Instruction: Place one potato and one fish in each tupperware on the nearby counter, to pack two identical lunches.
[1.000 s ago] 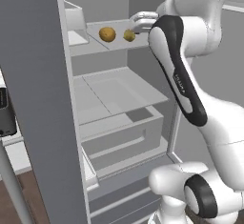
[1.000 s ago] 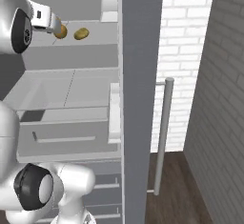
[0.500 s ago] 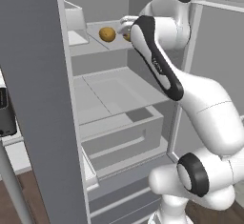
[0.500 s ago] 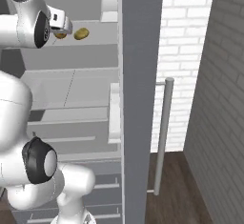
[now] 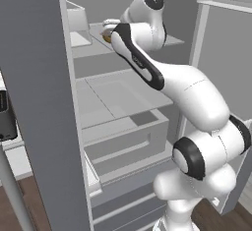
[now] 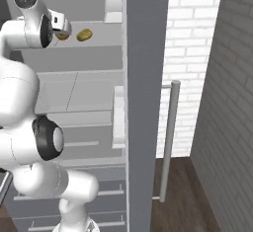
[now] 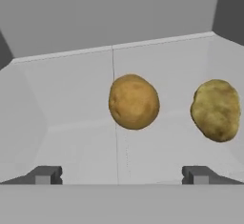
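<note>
Two brown potatoes lie on an upper fridge shelf. In the hand view a rounder potato [image 7: 134, 102] sits straight ahead of my gripper [image 7: 121, 175], and a knobbly potato [image 7: 216, 109] lies to its right. The fingertips [image 7: 44, 175] stand wide apart, short of both potatoes, with nothing between them. In the right base view the hand [image 6: 60, 24] partly covers one potato [image 6: 62, 36], while the other potato [image 6: 84, 35] lies free beside it. In the left base view the gripper [image 5: 110, 26] reaches over the shelf. The fish, the tupperware and the counter are out of view.
The fridge stands open, with a flat glass shelf [image 5: 113, 90] and a pulled-out drawer [image 5: 129, 132] below the potato shelf. A white bin [image 6: 113, 3] sits higher up. The fridge door with its long handle [image 6: 168, 137] stands to the right, beside a brick wall [image 6: 222, 78].
The arm has swung in over the upper shelf and the hand has moved in near the potatoes, now hiding part of one in the base views. The jaws stayed open.
</note>
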